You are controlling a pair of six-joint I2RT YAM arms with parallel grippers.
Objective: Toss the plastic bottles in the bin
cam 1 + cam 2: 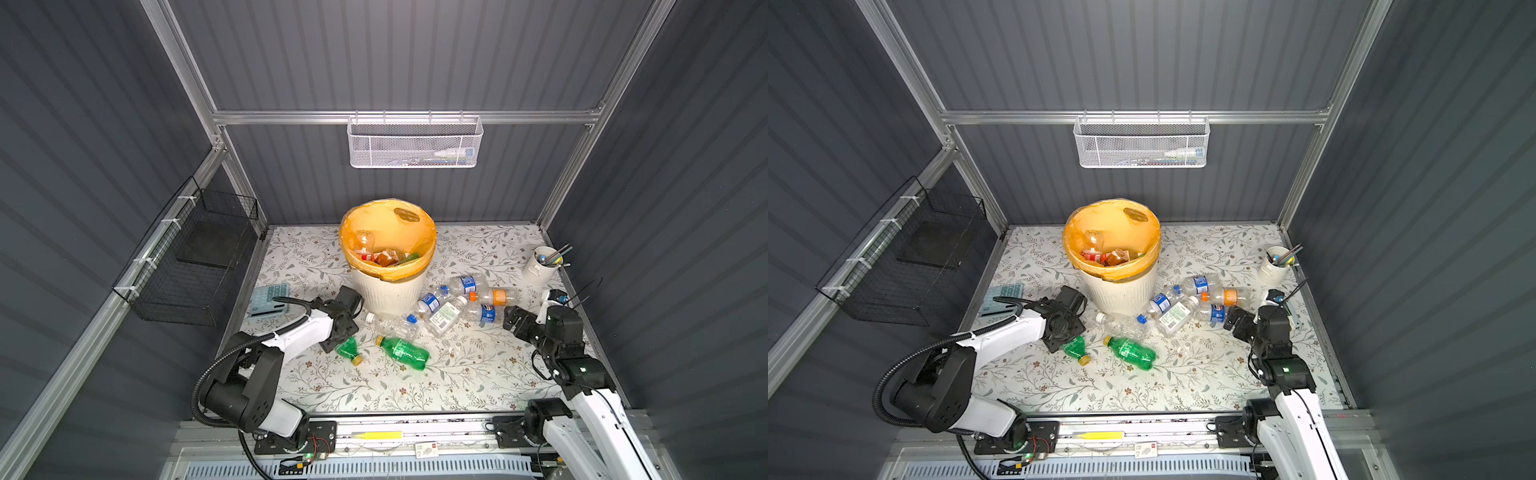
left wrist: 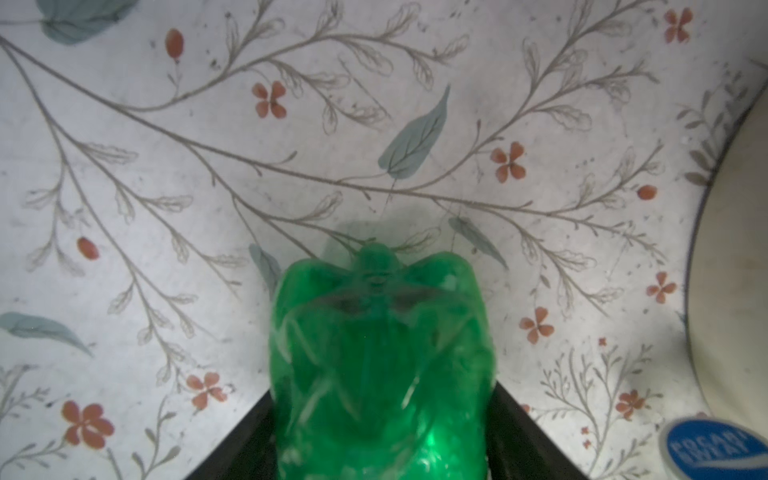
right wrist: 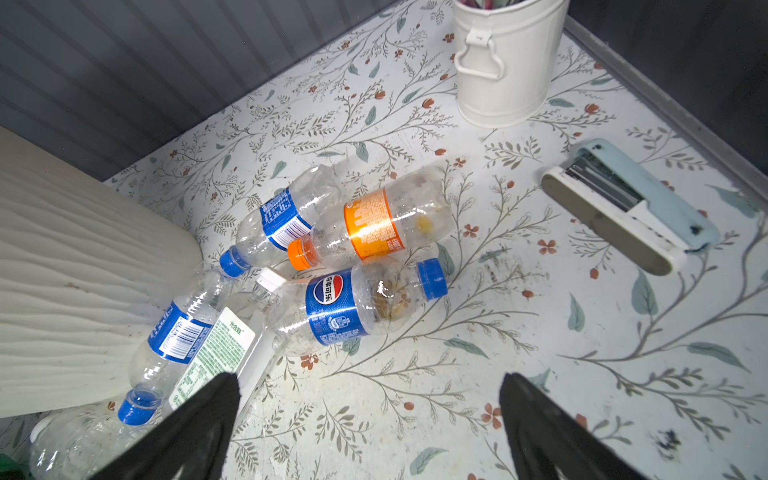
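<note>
Left hand [image 1: 340,343] is open around the small green bottle [image 2: 378,332], with a finger at each flank of its crumpled body. The wrist view shows the dimpled base just past the fingers. Gripping across the width suits a bottle lying on its side, and in both top views its yellow cap points away from the hand, toward the robot. It sits low on the desk [image 1: 374,390].

The bin [image 1: 388,291] stands at the middle back of the desk, just beyond this hand, so the carry looks short. The climb looks like the harder part, because the bagged rim sits well above the bottle. Several bottles already lie inside. Thin, crushed plastic like this will probably give under the fingers, so a loose hold could slip on the way up.

Right hand [image 3: 370,415] is wide open and holds nothing. It hangs over bare desk just beside the Pepsi bottle [image 3: 353,307]. That one lies at the outer edge of a clump of clear bottles touching one another, and the inner ones press against the foot of the bin. Taking it first seems sensible, since nothing lies on it and its far side is free.

A big green bottle [image 1: 405,352] lies alone near the small one, between the two hands. A fair share of the job is left.
</note>
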